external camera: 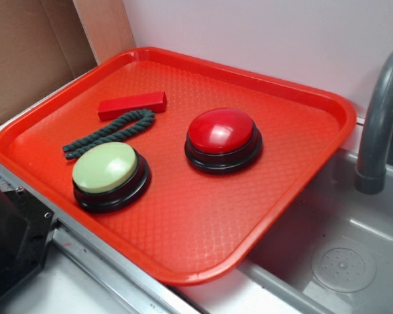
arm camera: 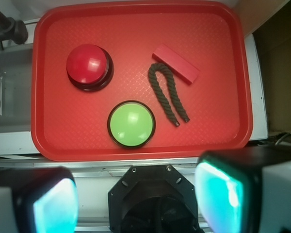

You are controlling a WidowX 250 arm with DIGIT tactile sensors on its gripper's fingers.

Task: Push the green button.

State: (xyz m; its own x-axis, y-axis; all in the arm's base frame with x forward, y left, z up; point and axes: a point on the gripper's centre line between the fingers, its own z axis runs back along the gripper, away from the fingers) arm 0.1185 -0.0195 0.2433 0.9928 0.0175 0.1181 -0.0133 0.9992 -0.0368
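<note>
The green button (external camera: 105, 167) (arm camera: 131, 124), a pale-green dome on a black round base, sits on the red tray (external camera: 203, 229) (arm camera: 53, 136) near its front edge. A red domed button (external camera: 221, 131) (arm camera: 88, 65) stands further back on the same tray. My gripper (arm camera: 136, 201) shows only in the wrist view, high above and short of the tray's near rim. Its two teal pads (arm camera: 223, 196) stand wide apart with nothing between them. The gripper does not appear in the exterior view.
A dark green rope loop (external camera: 110, 133) (arm camera: 167, 92) and a red block (external camera: 132, 104) (arm camera: 176, 70) lie on the tray beside the buttons. A grey sink (external camera: 340, 261) with a faucet (external camera: 380, 124) sits to the tray's side. The black robot base (arm camera: 155, 204) is below the gripper. Cardboard (external camera: 33, 52) stands behind.
</note>
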